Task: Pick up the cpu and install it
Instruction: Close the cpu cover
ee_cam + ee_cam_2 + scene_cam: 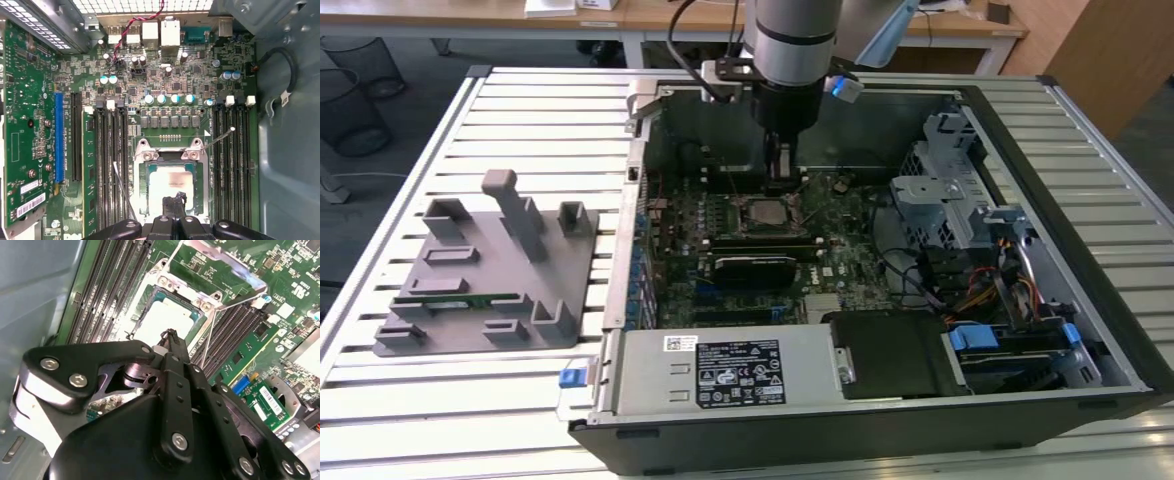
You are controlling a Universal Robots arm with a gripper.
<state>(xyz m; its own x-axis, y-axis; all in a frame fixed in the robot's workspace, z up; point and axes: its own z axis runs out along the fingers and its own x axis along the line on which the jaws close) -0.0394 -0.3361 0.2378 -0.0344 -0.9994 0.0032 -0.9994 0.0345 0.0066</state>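
1. One arm (790, 40) reaches straight down into the open computer case (881, 425), which lies on its side on the slatted table (520, 110).
2. The gripper (782, 182) is over the motherboard, just above the black-framed socket (762, 212) as the exterior view shows it.
3. Fingers: drawn together in both wrist views, with no gap at the tips and nothing visible between them.
4. The cpu (167, 179) lies flat and square inside the socket frame, shiny top up, thin greenish edge showing around it.
5. In the first wrist view the gripper (174, 204) tip overlaps the cpu's near edge. In the second wrist view the gripper (170, 336) sits right at the edge of the cpu (159, 320). I can't tell whether it's touching or just above.
6. The socket's metal load plate (225, 265) is swung up, not down over the chip.
7. A thin wire lever (220, 136) stands out beside the socket, unlatched. A second one (122, 190) runs along the other side.
8. Long black memory slots (110, 165) flank the socket on both sides.
9. On the exterior view's left, right beside the case, a grey fixture (520, 330) sits on the table with a narrow green memory stick (460, 297) lying in it.
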